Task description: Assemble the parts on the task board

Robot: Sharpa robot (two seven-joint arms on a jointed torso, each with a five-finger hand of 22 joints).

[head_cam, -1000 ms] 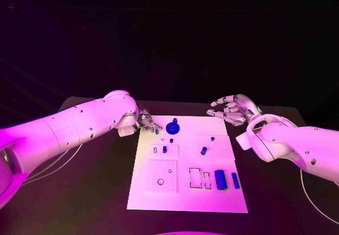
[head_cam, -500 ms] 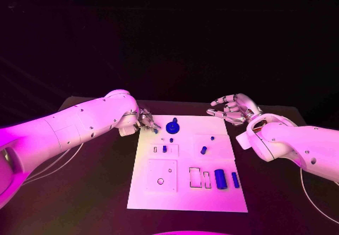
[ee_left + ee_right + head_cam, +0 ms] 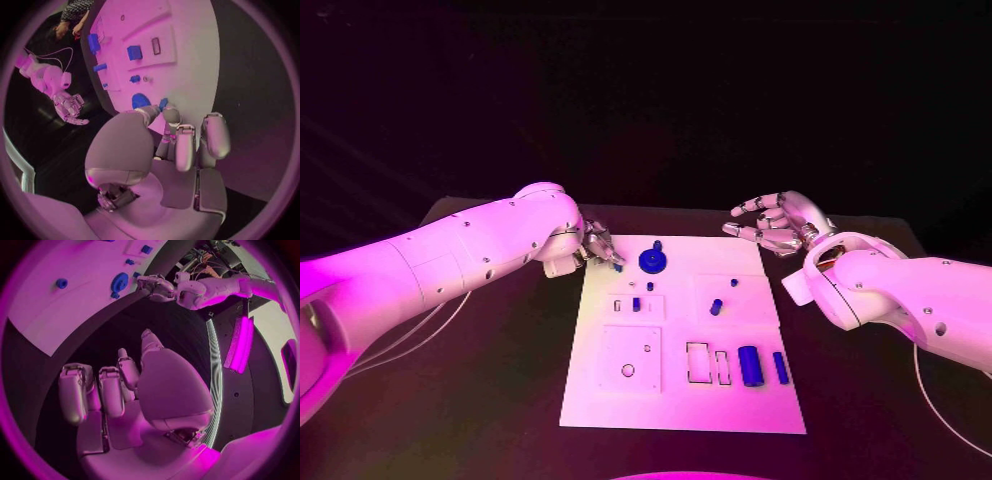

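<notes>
Parts: our left hand [image 3: 599,246] pinches 1 small blue part [image 3: 163,103] at the task board's [image 3: 678,400] far-left corner; our right hand [image 3: 776,222] is released, fingers apart.

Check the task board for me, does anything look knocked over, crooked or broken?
Nothing stands out. The task board lies flat on the table, its blue parts look settled. The left robot hand holds a small blue piece at the board's far left corner; the right robot hand hovers open.
</notes>
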